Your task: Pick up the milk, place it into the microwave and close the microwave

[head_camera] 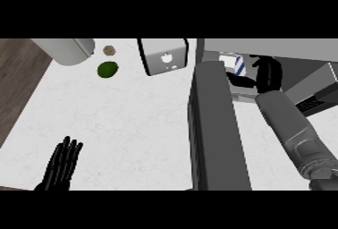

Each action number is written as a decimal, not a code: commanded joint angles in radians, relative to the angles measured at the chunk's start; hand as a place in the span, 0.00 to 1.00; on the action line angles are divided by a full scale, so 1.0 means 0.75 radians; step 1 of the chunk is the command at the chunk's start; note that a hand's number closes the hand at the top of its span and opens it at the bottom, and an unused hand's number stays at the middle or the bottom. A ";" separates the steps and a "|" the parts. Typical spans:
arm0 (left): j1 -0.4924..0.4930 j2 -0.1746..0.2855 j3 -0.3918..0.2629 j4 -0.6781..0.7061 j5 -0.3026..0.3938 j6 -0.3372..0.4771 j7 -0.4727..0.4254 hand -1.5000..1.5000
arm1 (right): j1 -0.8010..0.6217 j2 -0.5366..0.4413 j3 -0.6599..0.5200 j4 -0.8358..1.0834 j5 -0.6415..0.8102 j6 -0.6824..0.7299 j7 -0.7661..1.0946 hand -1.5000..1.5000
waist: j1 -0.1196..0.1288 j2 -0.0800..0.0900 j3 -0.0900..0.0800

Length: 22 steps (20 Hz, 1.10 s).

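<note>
Milk [231,64] inside microwave [264,45], far right, w/ right hand [266,74] just beside it (grip: cannot tell); door [214,134] open, closing not yet done; left hand [63,163] near left, fingers straight.

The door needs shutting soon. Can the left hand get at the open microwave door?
Probably yes: the left hand is open, and only bare counter lies between it and the microwave door.

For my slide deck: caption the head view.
Right hand by the milk inside the microwave, its door open; left hand rests open at lower left.
</note>
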 commanded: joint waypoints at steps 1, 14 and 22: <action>-0.014 0.018 -0.015 -0.009 -0.031 -0.001 0.028 0.00 | -0.049 -0.029 0.035 0.064 0.053 -0.067 0.057 0.00 | 0.015 0.002 0.000; -0.054 -0.057 -0.081 0.010 -0.046 0.015 0.046 0.00 | -0.040 0.042 0.004 0.050 0.015 0.194 -0.063 0.00 | 0.005 0.001 0.003; -0.060 -0.061 -0.103 0.022 -0.069 0.000 0.025 0.00 | 0.051 0.052 -0.122 -0.001 -0.115 0.362 -0.252 0.00 | -0.026 -0.011 0.002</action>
